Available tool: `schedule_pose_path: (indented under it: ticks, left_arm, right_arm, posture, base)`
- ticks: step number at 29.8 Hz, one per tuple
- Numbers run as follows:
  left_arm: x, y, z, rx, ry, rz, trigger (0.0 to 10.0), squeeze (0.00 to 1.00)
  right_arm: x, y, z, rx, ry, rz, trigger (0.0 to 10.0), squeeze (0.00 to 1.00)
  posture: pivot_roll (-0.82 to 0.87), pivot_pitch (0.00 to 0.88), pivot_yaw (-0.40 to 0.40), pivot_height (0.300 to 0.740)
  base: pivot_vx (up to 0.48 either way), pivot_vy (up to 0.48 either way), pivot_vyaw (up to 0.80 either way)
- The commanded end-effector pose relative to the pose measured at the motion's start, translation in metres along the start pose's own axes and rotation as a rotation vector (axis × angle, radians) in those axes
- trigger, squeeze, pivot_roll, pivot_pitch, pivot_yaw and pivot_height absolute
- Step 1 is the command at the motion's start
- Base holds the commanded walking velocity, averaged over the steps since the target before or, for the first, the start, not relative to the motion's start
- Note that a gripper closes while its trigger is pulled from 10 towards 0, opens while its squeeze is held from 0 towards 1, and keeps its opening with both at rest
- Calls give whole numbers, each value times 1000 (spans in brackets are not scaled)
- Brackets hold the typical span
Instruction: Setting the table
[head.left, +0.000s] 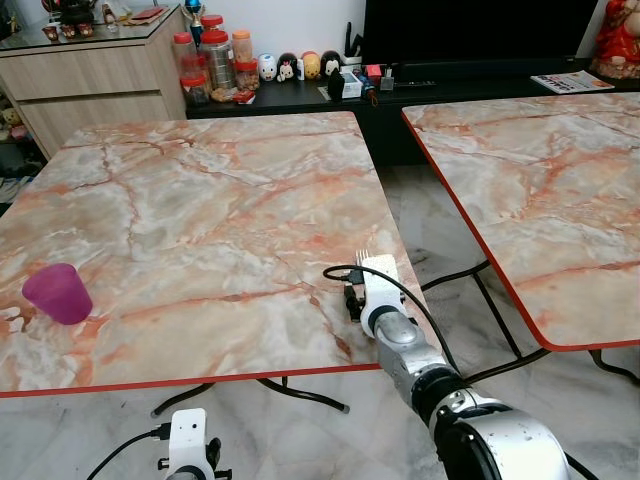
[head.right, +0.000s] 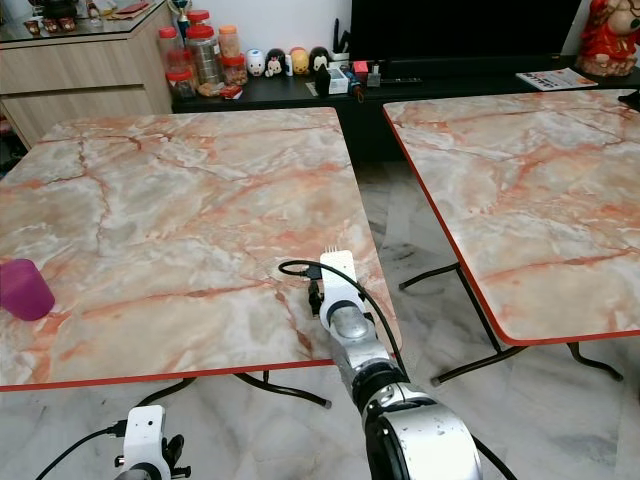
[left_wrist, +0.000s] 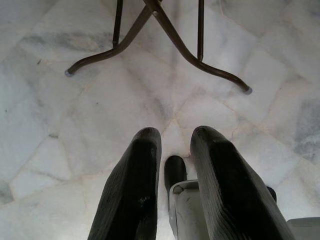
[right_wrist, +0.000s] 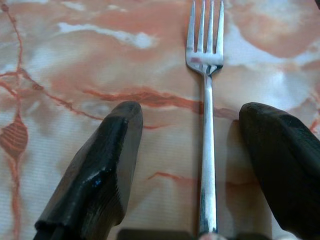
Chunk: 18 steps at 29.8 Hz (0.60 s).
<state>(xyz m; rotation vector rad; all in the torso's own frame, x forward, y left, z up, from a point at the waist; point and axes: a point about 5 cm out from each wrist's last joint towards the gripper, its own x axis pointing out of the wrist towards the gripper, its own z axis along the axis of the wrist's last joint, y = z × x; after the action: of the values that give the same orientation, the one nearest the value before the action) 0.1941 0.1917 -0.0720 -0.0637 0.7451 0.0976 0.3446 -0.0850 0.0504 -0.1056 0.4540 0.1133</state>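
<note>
Our right claw (right_wrist: 190, 165) hangs low over the near right corner of the marble surface (head.left: 200, 200), its two black fingers (right_wrist: 100, 165) spread wide and gripping nothing. Between them lies one fork (right_wrist: 206, 125), flat on the stone, tines pointing away toward the far edge; neither finger touches it. From the head cameras only the tines peep out beyond the white wrist, so we cannot tell for sure from there how the handle sits.

We judge the step in hand to be the laying of the fork: it rests on the surface and the claw stands released around it. The next move, as we read it, calls for lifting the arm straight up and back so that a finger does not drag the handle askew, then going for the next piece of the setting.

Our left claw (left_wrist: 175, 185) hangs idle below the surface's near edge, fingers parted slightly over the pale floor tiles (left_wrist: 50, 125) and the table's dark metal feet (left_wrist: 165, 30).

By count: one fork, one purple cup (head.left: 57, 292) at the near left, well apart from the fork, and two marble tables, the second (head.left: 540, 190) bare to the right.
</note>
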Motion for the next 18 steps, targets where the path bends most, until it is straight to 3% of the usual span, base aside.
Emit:
schedule_pose_path:
  ticks: [1,5,6,7,18]
  left_arm:
    - [-2,1,-7,-14,31,1,10000,0]
    - [-2,1,-7,-14,34,-6,10000,0]
    - [-2,1,-7,-14,35,-9,10000,0]
    - [-2,1,-6,-14,35,-10,10000,0]
    - [-1,-1,-5,-17,33,-26,10000,0]
  right_arm:
    - [-2,0,-13,6,56,-9,10000,0]
    - [-2,0,-15,14,64,-9,9804,0]
    - [-2,0,-15,13,63,-9,1098,0]
    - [-2,0,-15,13,62,-8,0,0]
    - [-2,0,-12,15,54,-9,0,0]
  posture:
    - [73,0,14,728]
    - [72,0,19,728]
    - [72,0,19,728]
    - [72,0,20,728]
    - [73,0,22,728]
  base:
    - [0,0,0]
    - [0,0,0]
    - [0,0,0]
    - [0,0,0]
    - [0,0,0]
